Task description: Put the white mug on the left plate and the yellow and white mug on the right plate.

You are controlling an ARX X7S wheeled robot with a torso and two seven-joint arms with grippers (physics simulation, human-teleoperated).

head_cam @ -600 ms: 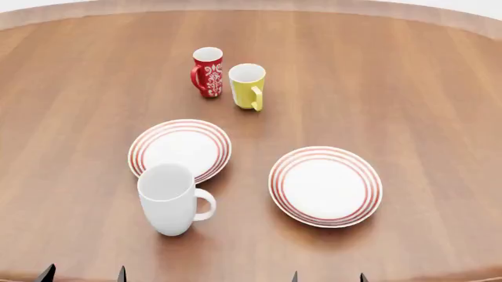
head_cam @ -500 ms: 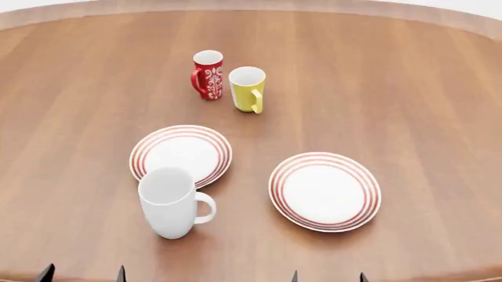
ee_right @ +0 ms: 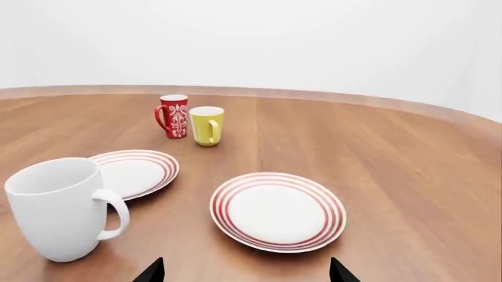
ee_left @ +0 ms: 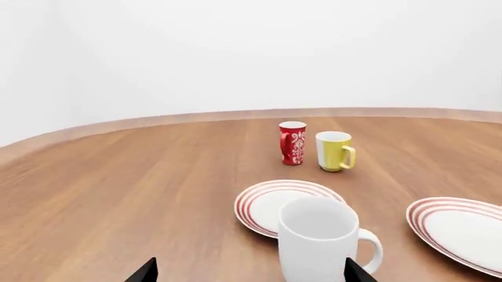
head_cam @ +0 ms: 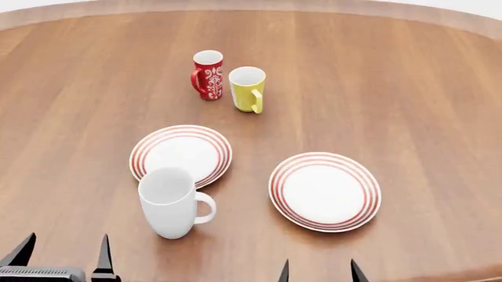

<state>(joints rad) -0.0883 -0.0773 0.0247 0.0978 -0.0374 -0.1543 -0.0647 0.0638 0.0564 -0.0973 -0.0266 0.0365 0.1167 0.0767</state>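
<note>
Both hands sit low at the near edge of the tabletop, and their dark fingertips show, along with part of the left hand's grey gripper body. The left hand has its two fingertips spread apart with nothing between them, and the right hand is likewise spread wide and holds nothing. The white mug stands upright on the wood just ahead of the left hand and a little toward the right hand, its handle turned toward the right hand. Directly beyond it lies the left plate, bare; the mug stands just beside the plate's near rim, though contact cannot be judged. The right plate lies flat ahead of the right hand, also bare, and apart from the left plate. Far beyond both hands, past the left plate, the yellow and white mug stands upright with its handle facing back toward the hands. A red mug with a white pattern stands close beside it, on the side of the left hand.
</note>
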